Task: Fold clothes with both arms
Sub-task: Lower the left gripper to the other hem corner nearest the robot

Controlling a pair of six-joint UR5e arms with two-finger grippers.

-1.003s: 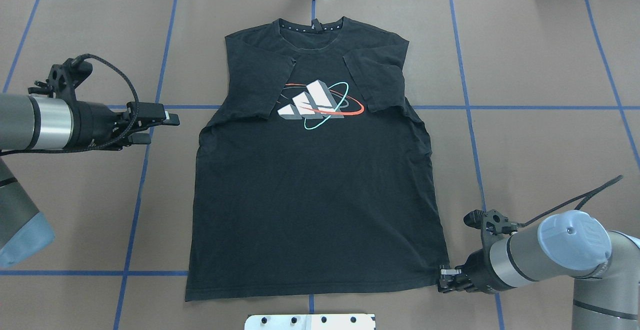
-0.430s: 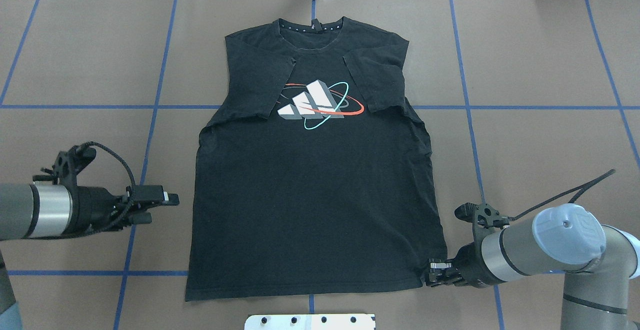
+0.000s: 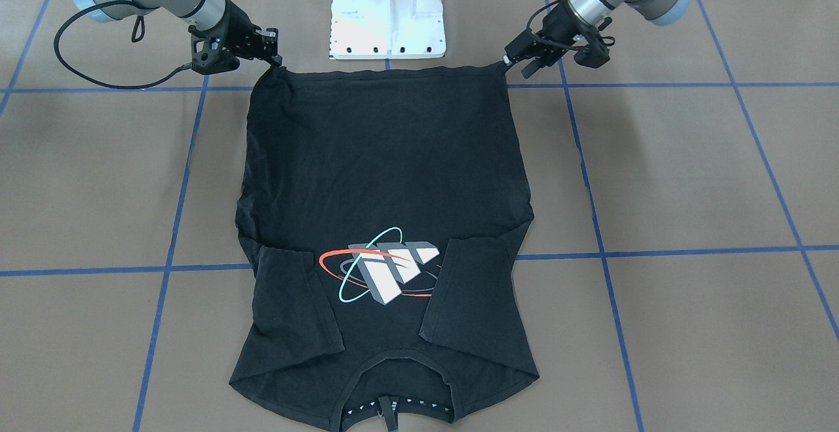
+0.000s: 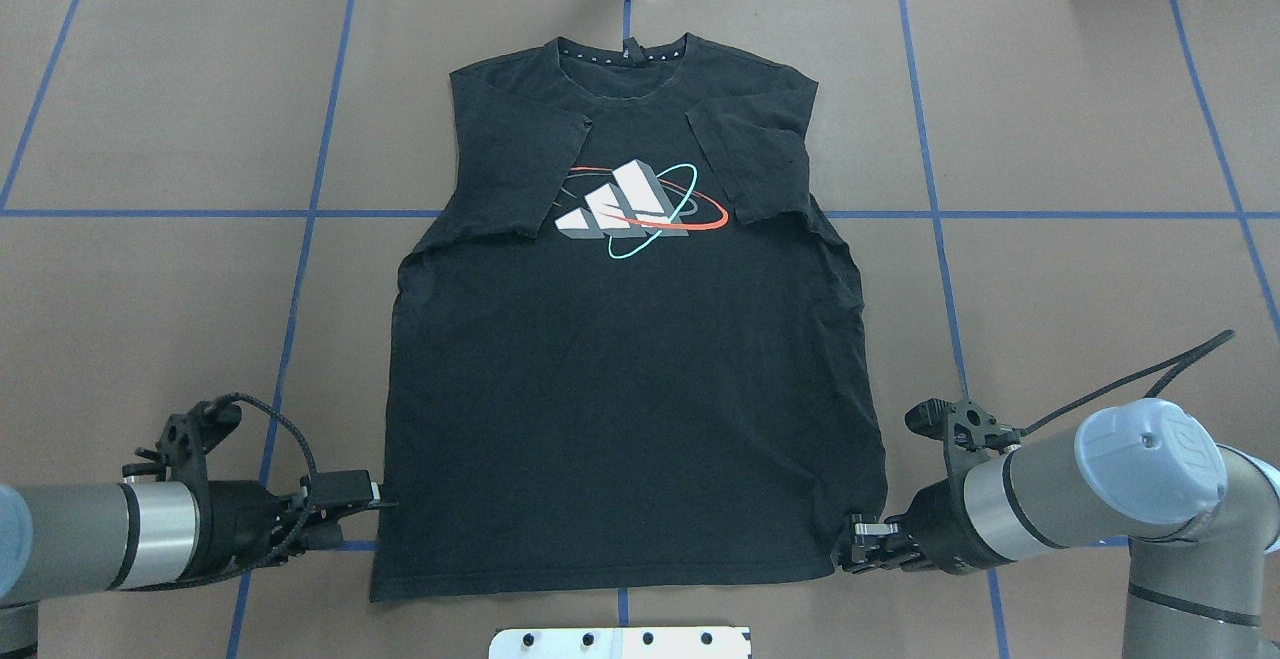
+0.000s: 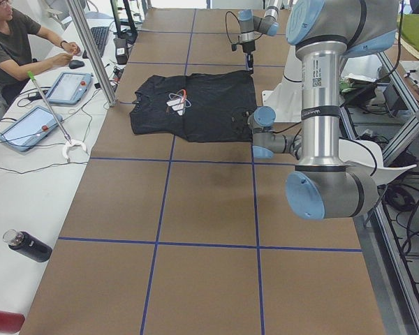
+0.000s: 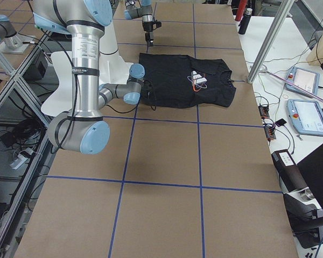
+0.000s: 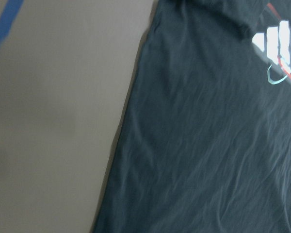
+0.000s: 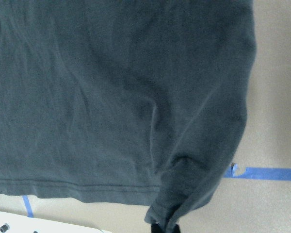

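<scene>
Bright even overhead light, soft faint shadows, sharp fixed views, left wrist view blurred, both wrist views bluish.

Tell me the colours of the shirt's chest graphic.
The chest graphic is grey-white blocks ringed by red and teal ellipses on the black T-shirt; clearest overhead.

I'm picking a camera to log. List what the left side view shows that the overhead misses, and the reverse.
Side view only: a person at a bench with two tablets, and a bottle. Clearer overhead: left gripper at the T-shirt's side edge, right gripper at its hem corner. Both: the T-shirt lying flat, sleeves folded in.
</scene>
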